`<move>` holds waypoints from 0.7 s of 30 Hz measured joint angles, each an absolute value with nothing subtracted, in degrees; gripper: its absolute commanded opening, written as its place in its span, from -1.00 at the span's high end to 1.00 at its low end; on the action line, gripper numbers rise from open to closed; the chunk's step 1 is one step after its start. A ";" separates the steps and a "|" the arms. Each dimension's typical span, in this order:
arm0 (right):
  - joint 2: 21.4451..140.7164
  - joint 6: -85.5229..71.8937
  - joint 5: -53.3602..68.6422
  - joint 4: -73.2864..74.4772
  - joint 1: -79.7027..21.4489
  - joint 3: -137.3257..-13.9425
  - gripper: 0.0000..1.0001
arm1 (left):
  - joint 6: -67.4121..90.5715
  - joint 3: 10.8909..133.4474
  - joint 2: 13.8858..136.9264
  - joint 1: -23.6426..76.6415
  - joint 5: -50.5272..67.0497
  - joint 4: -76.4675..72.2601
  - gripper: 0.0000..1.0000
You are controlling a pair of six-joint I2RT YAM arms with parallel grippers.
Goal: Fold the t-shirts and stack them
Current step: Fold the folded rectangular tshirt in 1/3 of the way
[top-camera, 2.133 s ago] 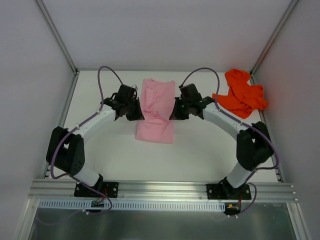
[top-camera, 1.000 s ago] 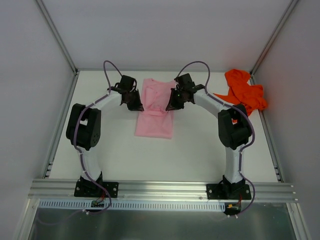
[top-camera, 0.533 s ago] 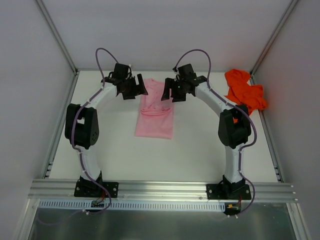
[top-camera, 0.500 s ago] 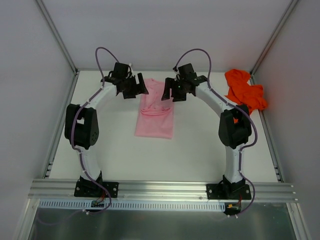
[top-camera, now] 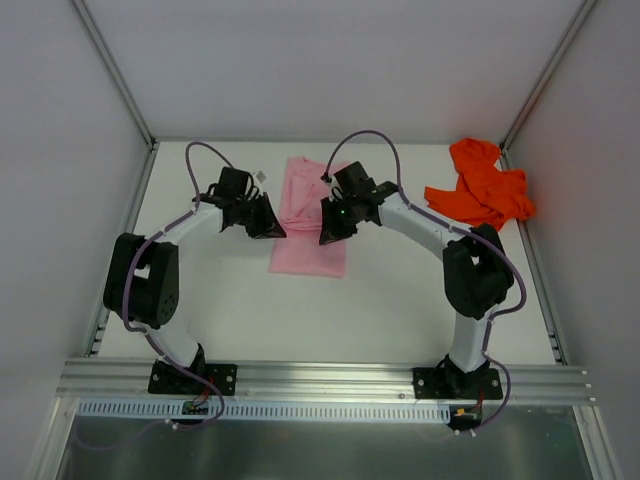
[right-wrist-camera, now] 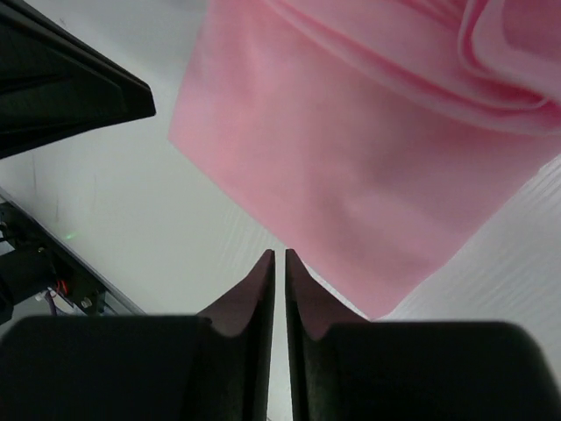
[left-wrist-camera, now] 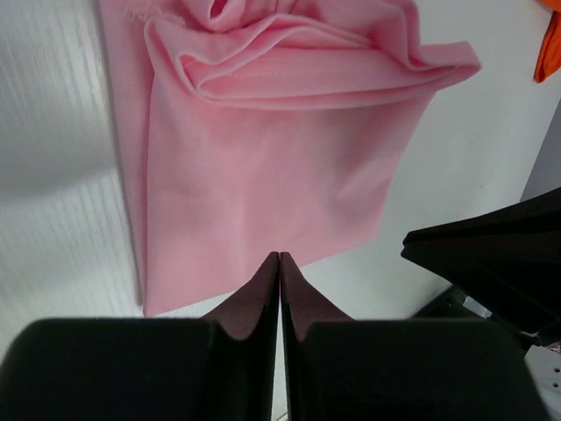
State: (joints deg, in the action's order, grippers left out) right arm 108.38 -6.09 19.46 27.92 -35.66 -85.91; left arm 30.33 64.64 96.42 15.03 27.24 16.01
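Note:
The light pink t-shirt [top-camera: 303,212] lies as a long folded strip on the white table, with bunched folds at its far end [left-wrist-camera: 289,53]. My left gripper [top-camera: 271,228] hovers at its left edge and my right gripper [top-camera: 327,234] over its right edge. In the left wrist view the left gripper [left-wrist-camera: 279,255] is shut with nothing in it, its tips over the shirt's hem [left-wrist-camera: 263,167]. In the right wrist view the right gripper [right-wrist-camera: 280,253] is shut to a thin slit just off the pink cloth [right-wrist-camera: 368,167]. The orange-red t-shirt [top-camera: 485,185] lies crumpled at the far right.
White walls with metal frame posts [top-camera: 120,80] close in the table on three sides. A metal rail [top-camera: 320,378] carrying both arm bases runs along the near edge. The right arm [left-wrist-camera: 495,263] shows as a dark shape in the left wrist view.
Both grippers opened at the far end of the pink shirt, letting the cloth go, then shut and drew back toward its middle. The orange-red shirt has not moved.

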 measured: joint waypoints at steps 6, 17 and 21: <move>109.32 -7.07 16.91 26.87 -36.40 -82.35 0.81 | 31.44 61.23 98.48 15.05 29.82 11.42 1.00; 120.75 -5.48 11.27 26.30 -35.53 -93.67 0.81 | 32.18 62.33 105.34 15.03 30.00 7.68 1.00; 123.96 -3.97 9.23 26.41 -34.85 -97.97 0.80 | 32.12 62.52 105.67 15.03 29.76 7.68 1.00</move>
State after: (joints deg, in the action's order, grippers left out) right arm 123.96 -3.97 9.23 26.41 -34.85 -97.97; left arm 32.12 62.52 105.67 15.03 29.76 7.68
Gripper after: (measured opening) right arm 0.098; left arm 0.002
